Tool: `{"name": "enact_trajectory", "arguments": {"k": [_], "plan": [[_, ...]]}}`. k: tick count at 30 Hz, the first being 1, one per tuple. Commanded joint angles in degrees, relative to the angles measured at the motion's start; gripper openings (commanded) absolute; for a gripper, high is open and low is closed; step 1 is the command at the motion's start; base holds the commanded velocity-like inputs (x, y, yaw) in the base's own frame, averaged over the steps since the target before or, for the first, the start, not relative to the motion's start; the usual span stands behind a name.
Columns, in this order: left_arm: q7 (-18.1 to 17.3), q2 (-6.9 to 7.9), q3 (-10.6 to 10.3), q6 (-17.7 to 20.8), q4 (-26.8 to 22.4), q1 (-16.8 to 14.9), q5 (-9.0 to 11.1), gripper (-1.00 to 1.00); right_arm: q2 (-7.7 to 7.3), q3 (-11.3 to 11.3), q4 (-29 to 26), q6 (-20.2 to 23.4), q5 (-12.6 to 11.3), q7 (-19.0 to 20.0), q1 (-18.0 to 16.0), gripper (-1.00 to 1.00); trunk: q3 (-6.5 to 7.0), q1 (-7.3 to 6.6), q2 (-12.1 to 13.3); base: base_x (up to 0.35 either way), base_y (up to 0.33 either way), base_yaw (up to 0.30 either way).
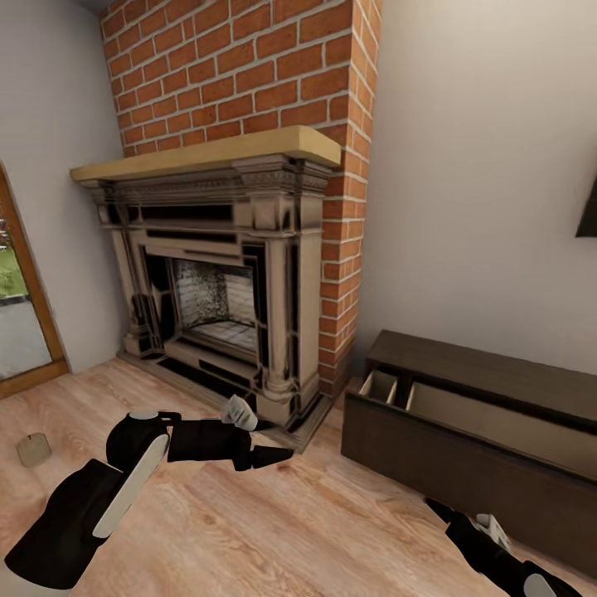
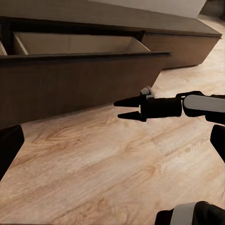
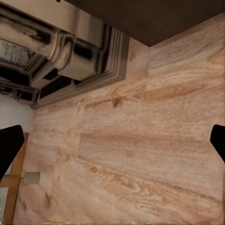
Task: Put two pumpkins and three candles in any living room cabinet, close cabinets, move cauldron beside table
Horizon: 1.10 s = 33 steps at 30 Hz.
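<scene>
Nearest the head camera, the left gripper (image 1: 278,455) hangs empty with jaws wide open, the lone candle (image 1: 34,448) upright on the floor well behind its wrist, nearer this arm than the right gripper (image 2: 124,108), likewise wide open, beside the open cabinet (image 1: 464,431)

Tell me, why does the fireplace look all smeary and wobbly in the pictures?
In the head view, the fireplace has streaky, stretched dark and pale patches, a rough render, while the brick chimney looks sharp. In the right wrist view, the fireplace's base is blurry and tilted. In the left wrist view, the floor is soft, with no strong shadows or glare.
</scene>
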Motion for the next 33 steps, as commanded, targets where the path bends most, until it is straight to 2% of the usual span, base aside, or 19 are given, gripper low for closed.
{"name": "enact_trajectory", "arguments": {"k": [1, 12, 19, 25, 33], "plan": [[0.02, 0.04, -0.07, 0.28, 0.00, -0.07, 0.19, 1.00, 0.02, -0.16, -0.01, 0.49, -0.39, 0.07, 0.00, 1.00, -0.06, -0.03, -0.03, -0.189, -0.228, 0.291], [0.00, 0.03, -0.05, 0.19, 0.06, -0.07, 0.23, 1.00, 0.24, -0.07, -0.01, 0.48, -0.31, -0.03, -0.06, 1.00, -0.06, -0.03, -0.03, -0.076, -0.087, 0.284], [0.01, 0.02, 0.00, 0.28, 0.08, -0.07, 0.24, 1.00, 0.75, 0.25, -0.01, 0.45, 0.08, -0.03, -0.03, 1.00, -0.06, -0.03, -0.03, -0.003, -0.004, 0.082], [0.02, 0.02, 0.03, 0.42, 0.08, -0.08, 0.17, 1.00, 1.32, 1.06, -0.01, -0.88, 0.91, -0.03, -0.06, 1.00, 1.01, -1.35, 2.38, 0.000, 0.000, 0.028], [0.98, 0.02, 0.23, 0.54, 0.15, -0.10, -0.01, 1.00, 1.45, 1.47, -0.02, -2.13, 1.02, 0.04, -0.05, 1.00, 2.45, -3.11, 5.58, 0.000, 0.000, 0.215]]}}
